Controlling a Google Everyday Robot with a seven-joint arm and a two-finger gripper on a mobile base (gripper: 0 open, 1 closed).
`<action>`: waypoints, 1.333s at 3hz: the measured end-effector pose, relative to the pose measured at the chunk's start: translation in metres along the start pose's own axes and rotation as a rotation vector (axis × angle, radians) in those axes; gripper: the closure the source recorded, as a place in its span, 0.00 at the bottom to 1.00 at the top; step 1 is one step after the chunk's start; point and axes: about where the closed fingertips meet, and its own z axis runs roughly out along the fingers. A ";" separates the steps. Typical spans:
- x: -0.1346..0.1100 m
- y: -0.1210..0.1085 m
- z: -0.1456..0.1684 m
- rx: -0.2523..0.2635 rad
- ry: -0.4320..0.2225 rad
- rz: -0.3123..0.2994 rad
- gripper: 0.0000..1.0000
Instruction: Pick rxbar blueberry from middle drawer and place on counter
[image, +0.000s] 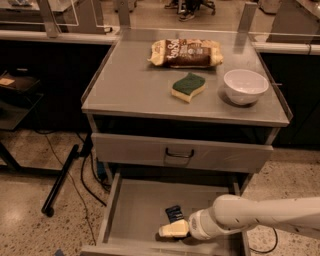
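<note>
Dull grey steel desk, brown-and-cream snack bag, sponge green over yellow, plain white bowl, grey middle drawer, navy-black rxbar blueberry, cream gripper at its 6 o'clock inside the drawer, white arm, speckled beige floor.

Floor: speckled beige terrazzo. A black pole and black cables lie on it, lower left. Dark cabinet fronts at left. Chair base at top centre. Tool at lower centre.
</note>
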 end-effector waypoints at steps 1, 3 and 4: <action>-0.015 -0.008 0.019 0.032 -0.015 -0.007 0.00; -0.026 -0.022 0.037 0.074 -0.006 -0.004 0.00; -0.031 -0.022 0.042 0.058 -0.008 0.006 0.00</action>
